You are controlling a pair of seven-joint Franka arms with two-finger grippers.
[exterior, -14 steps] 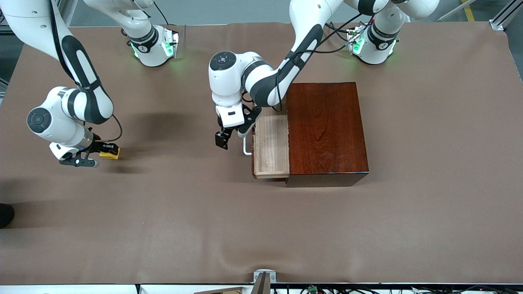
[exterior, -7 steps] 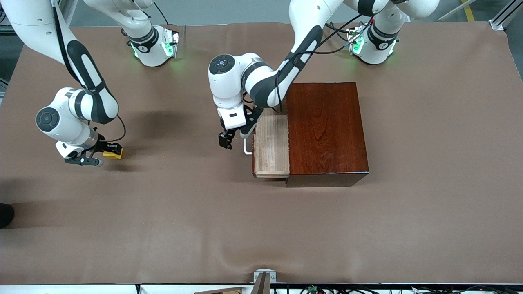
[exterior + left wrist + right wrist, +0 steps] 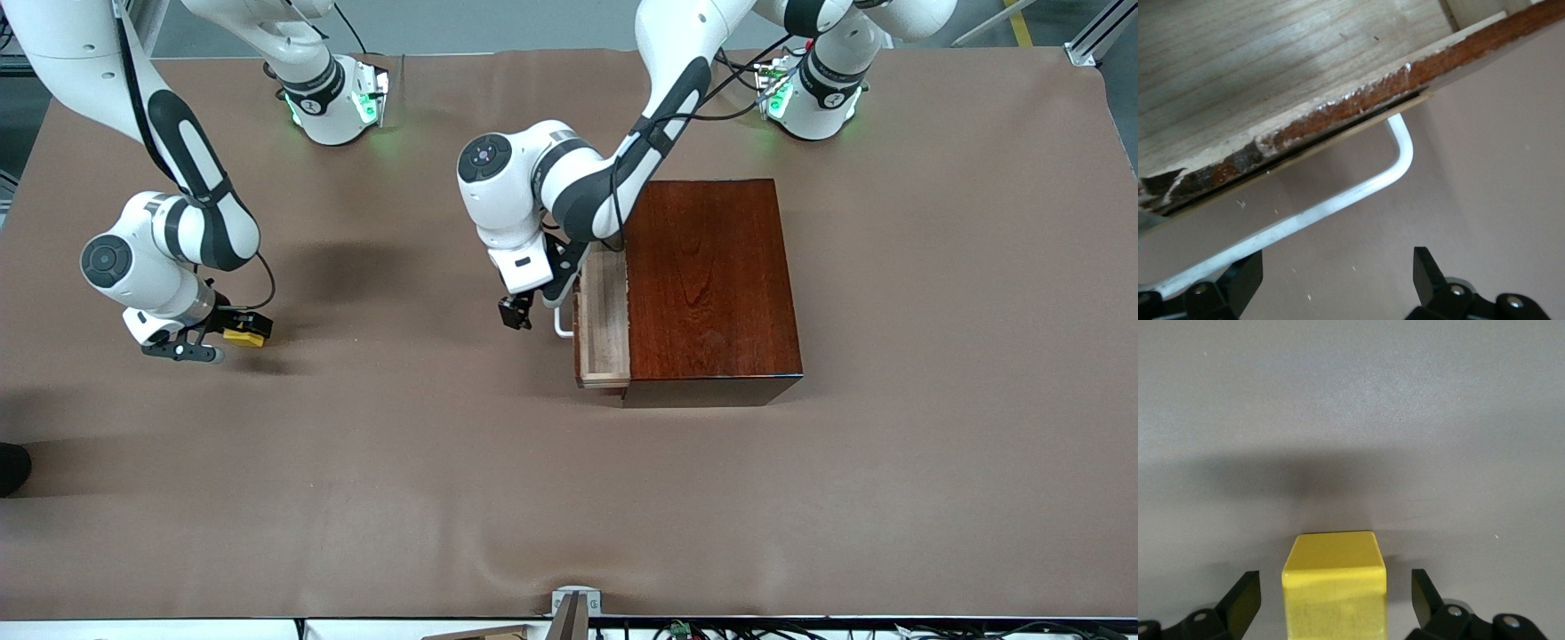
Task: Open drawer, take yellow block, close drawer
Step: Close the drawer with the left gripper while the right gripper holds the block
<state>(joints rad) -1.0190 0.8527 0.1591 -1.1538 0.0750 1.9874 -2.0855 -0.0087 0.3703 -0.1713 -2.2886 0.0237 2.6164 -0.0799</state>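
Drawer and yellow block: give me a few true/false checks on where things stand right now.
1. The drawer is fully shut. False: part of its tray sticks out of the wooden box.
2. The yellow block sits on the table toward the right arm's end. True.
3. The right gripper is clamped on the block. False: its fingers stand apart from the block's sides.
4. The left gripper is at the white handle, fingers open. True.
5. The block lies in the drawer. False: it is on the table.
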